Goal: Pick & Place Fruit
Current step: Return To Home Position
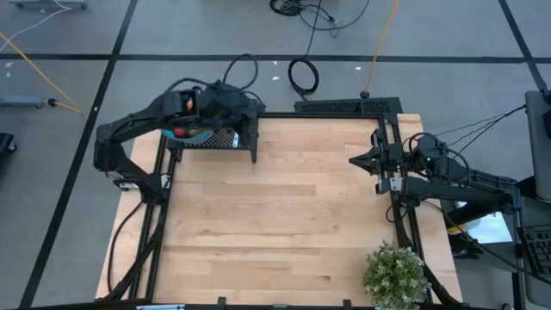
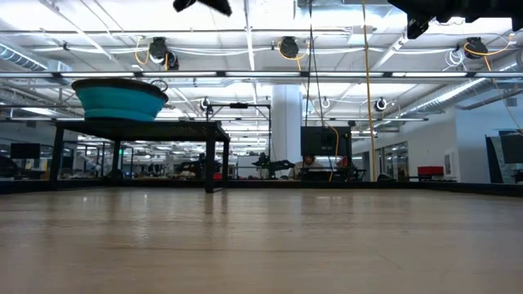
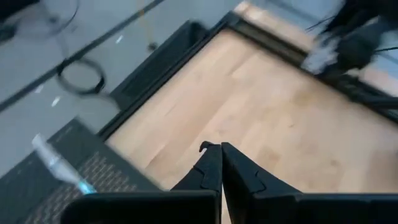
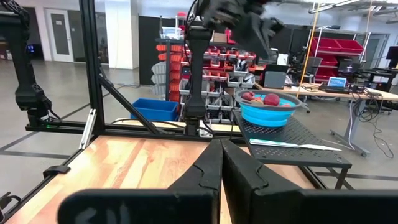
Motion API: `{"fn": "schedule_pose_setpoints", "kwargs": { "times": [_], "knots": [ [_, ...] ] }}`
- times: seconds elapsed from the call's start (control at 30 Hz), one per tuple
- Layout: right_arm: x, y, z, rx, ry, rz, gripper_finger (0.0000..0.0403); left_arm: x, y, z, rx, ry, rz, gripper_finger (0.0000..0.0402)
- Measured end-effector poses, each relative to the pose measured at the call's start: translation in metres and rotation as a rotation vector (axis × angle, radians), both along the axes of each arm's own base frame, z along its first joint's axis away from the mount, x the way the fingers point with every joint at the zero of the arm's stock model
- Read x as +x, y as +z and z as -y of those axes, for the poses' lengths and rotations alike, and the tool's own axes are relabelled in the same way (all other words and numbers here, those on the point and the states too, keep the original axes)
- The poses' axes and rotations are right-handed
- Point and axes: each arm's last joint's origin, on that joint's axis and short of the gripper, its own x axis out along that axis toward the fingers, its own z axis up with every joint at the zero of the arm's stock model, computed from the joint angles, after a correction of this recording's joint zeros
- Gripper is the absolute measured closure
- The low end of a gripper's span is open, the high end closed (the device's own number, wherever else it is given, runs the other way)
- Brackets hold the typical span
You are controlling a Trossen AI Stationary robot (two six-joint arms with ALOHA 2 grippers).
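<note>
A round blue bowl point(image 4: 269, 111) stands on a black mesh stand point(image 4: 298, 140) at the table's far left. Dark red fruit point(image 4: 271, 99) lies in it, and a red piece point(image 1: 180, 133) shows from above beside the arm. My left gripper point(image 3: 221, 149) hangs shut and empty above the stand's right part, right of the bowl point(image 1: 200, 132), slanting down toward the table. In the low view it shows at the top edge point(image 2: 204, 5). My right gripper point(image 4: 221, 146) is shut and empty at the table's right edge point(image 1: 357, 160), pointing level toward the left.
A slim silver knife point(image 4: 292, 145) lies on the stand's mesh to the right of the bowl, also visible in the left wrist view point(image 3: 59, 163). A small potted plant point(image 1: 394, 274) stands at the near right corner. The wooden table point(image 1: 284, 224) stretches between the arms.
</note>
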Motion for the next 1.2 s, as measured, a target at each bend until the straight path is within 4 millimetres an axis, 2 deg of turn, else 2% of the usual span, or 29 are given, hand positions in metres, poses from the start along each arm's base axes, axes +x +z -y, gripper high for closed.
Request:
{"fn": "schedule_pose_setpoints", "kwargs": {
  "times": [0.37,0.5,0.73,0.87,1.0,1.1,1.2],
  "knots": [
    [0.000,0.000,0.000,-0.001,0.000,0.002,0.0403,-0.004,0.027,0.051,0.130,-0.265,0.156,0.0399],
    [0.000,0.000,0.000,0.000,0.000,0.002,0.0403,-0.005,0.033,0.062,0.177,-0.334,0.197,0.0398],
    [0.000,0.000,0.000,0.000,0.000,0.002,0.0403,-0.003,0.031,0.073,0.207,-0.403,0.183,0.0398],
    [0.000,0.000,0.000,0.000,0.000,0.002,0.0403,0.009,0.017,0.077,0.227,-0.449,0.226,0.0400],
    [0.000,0.000,0.000,0.000,0.000,0.002,0.0403,0.012,-0.003,0.077,0.216,-0.457,0.293,0.0400],
    [0.000,0.000,0.000,0.000,0.000,-0.001,0.0403,0.005,-0.022,0.077,0.191,-0.445,0.294,0.0398],
    [0.000,-0.001,0.000,0.003,0.001,-0.009,0.0403,0.000,-0.034,0.077,0.196,-0.449,0.381,0.0398]
  ]
}}
